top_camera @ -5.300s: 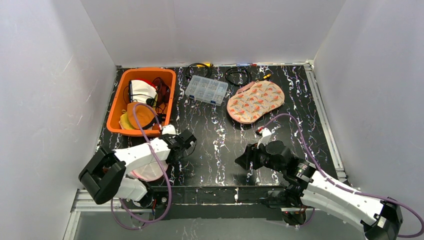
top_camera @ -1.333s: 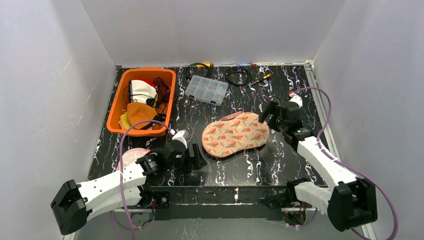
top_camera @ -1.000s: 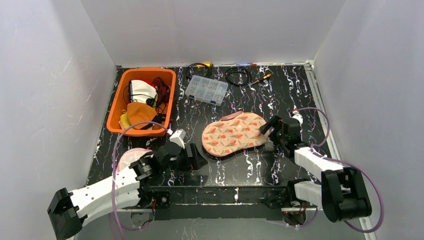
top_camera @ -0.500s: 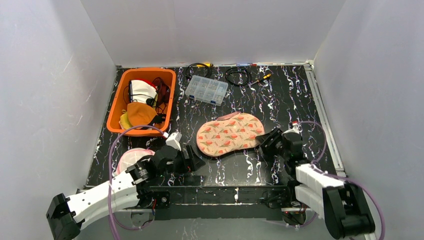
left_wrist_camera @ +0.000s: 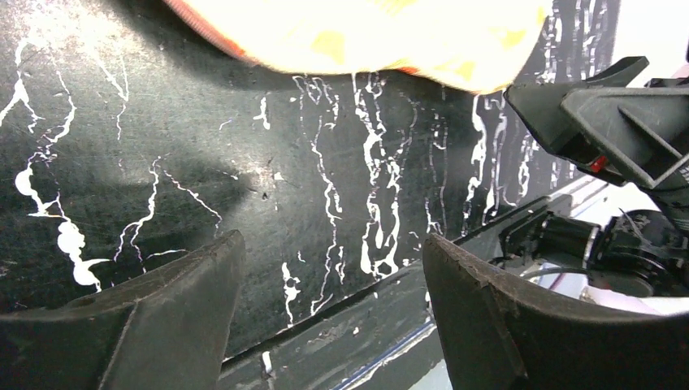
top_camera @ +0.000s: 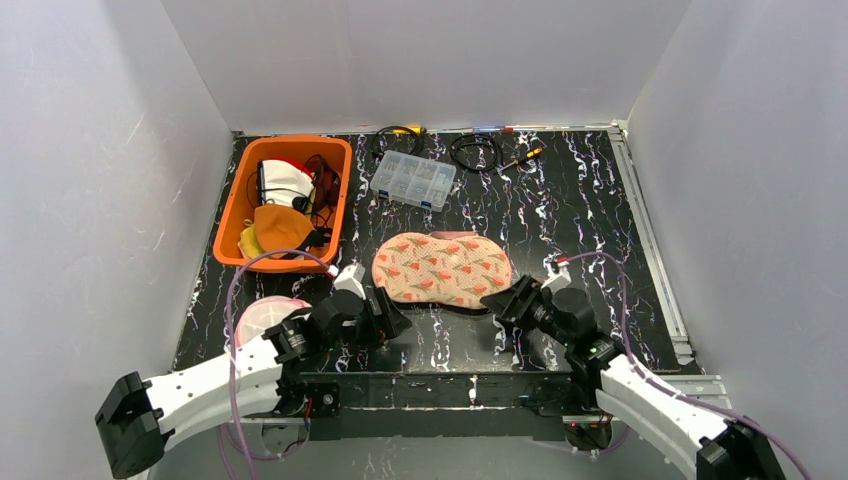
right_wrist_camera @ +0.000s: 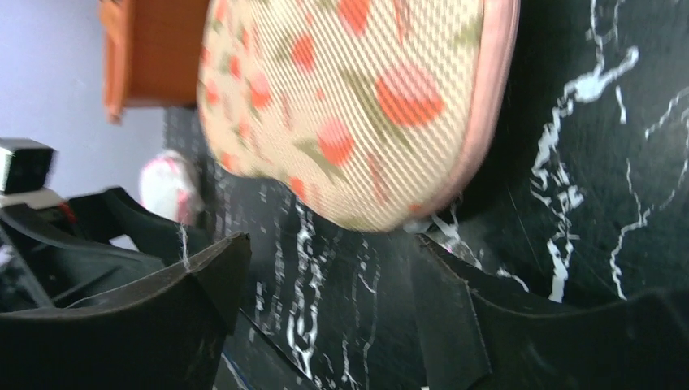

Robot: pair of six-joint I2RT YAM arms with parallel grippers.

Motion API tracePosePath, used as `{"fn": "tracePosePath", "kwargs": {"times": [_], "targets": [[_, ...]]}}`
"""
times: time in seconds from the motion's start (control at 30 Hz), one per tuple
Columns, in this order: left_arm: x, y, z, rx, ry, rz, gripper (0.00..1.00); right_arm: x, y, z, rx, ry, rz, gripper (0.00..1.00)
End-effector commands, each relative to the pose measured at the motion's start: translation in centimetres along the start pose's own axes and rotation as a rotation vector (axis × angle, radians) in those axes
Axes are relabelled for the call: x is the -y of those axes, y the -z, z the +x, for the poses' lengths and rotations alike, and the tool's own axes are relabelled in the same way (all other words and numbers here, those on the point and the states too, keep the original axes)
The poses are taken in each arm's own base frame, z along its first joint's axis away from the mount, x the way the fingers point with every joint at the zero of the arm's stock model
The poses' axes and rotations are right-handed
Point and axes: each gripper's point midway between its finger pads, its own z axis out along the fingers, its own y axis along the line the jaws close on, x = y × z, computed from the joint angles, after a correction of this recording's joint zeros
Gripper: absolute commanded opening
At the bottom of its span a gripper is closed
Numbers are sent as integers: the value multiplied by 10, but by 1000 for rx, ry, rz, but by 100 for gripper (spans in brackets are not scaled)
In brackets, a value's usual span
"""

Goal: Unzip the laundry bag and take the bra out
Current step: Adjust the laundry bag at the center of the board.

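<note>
The laundry bag (top_camera: 440,270), beige mesh with red flowers and pink trim, lies flat in the middle of the table. The bra is hidden from every view. My left gripper (top_camera: 388,316) sits low just off the bag's near-left end, open and empty; its wrist view shows the bag's bright edge (left_wrist_camera: 366,32) beyond the fingers. At the bag's near-right end is my right gripper (top_camera: 503,300), also open, with nothing between its fingers. In the right wrist view the bag (right_wrist_camera: 349,106) fills the top, and its lower edge comes close to the right finger (right_wrist_camera: 487,325).
An orange bin (top_camera: 236,205) of clothes stands at the back left. A clear compartment box (top_camera: 413,180) and coiled cables (top_camera: 475,150) lie along the far edge. A pink-and-white round thing (top_camera: 265,320) rests near the left arm. The table's front edge runs just on the near side of both grippers.
The bag has slid left and nearer to the arms. My right arm swung from the right side down to the bag's near-right end. The left gripper moved to the right and opened.
</note>
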Motion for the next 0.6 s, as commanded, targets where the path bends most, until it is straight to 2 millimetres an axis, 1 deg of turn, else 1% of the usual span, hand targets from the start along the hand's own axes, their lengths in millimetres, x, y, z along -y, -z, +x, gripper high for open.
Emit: {"fn": "tracePosePath", "kwargs": {"times": [0.0, 0.03, 0.1, 0.17, 0.23, 0.27, 0.3, 0.37, 0.43, 0.5, 0.57], "targets": [[14, -3, -11, 22, 1, 1, 77, -8, -4, 6, -80, 68, 83, 82], [16, -3, -11, 17, -4, 0, 77, -4, -2, 1, -73, 89, 136, 84], [18, -2, -12, 14, -7, -2, 77, 1, 7, -18, -7, 127, 227, 88], [17, 2, -12, 11, -8, -3, 77, -5, 19, -42, 90, 167, 259, 93], [14, 6, -12, 17, -7, -9, 77, -10, 30, -63, 172, 200, 282, 95], [11, 7, -11, 19, -6, -13, 77, -7, 34, -68, 195, 214, 313, 95], [9, 8, -10, 19, -4, -17, 77, -4, 37, -73, 208, 225, 344, 96], [6, 9, -9, 18, 1, -18, 77, 8, 38, -76, 209, 244, 423, 97], [6, 9, -6, 7, 7, -14, 77, 13, 31, -76, 200, 253, 447, 97], [6, 9, -3, -5, 13, -12, 77, 11, 22, -77, 215, 257, 419, 95], [7, 9, -1, -15, 22, -9, 77, 3, 9, -78, 223, 264, 350, 91]]}}
